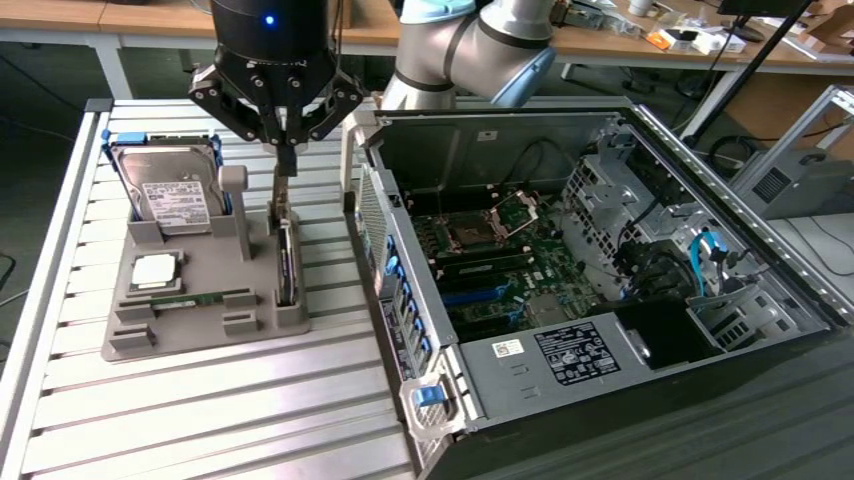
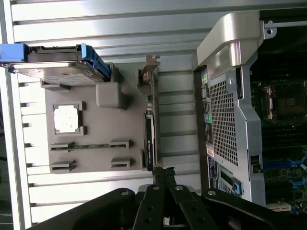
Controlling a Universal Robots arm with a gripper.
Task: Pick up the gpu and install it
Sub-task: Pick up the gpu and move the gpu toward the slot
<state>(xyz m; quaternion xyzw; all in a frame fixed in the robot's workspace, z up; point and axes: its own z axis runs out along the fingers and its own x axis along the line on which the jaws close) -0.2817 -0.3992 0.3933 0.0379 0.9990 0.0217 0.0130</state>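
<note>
Exterior view first: looking at the gripper (image 1: 284,160) with fingers pinched together, pointing straight down at the top edge of the gpu (image 1: 284,255). Can't tell whether touching the card or hanging just above it. Same deal from the wrist view: gripper (image 2: 163,171) closed up right by one end of the gpu (image 2: 150,124), seen edge-on. Found the card standing on its long edge in a slot of the grey holder tray (image 1: 200,335), directly beneath the hand, along the tray's side nearest the PC case (image 1: 454,150). Going outward from the hand across the tray: a grey post (image 1: 234,190) just beside the fingers, then a hard drive (image 1: 174,200) propped upright in a blue-cornered frame, a square CPU chip (image 1: 154,270) lying flat in its pocket, and a RAM stick (image 1: 187,297) lying in its groove. On the hand's other side, just beside the tray: the case opened up, holding a green motherboard (image 1: 534,275) and some blue cables (image 1: 705,255). Underneath everything, a slatted metal table (image 1: 200,430).
</note>
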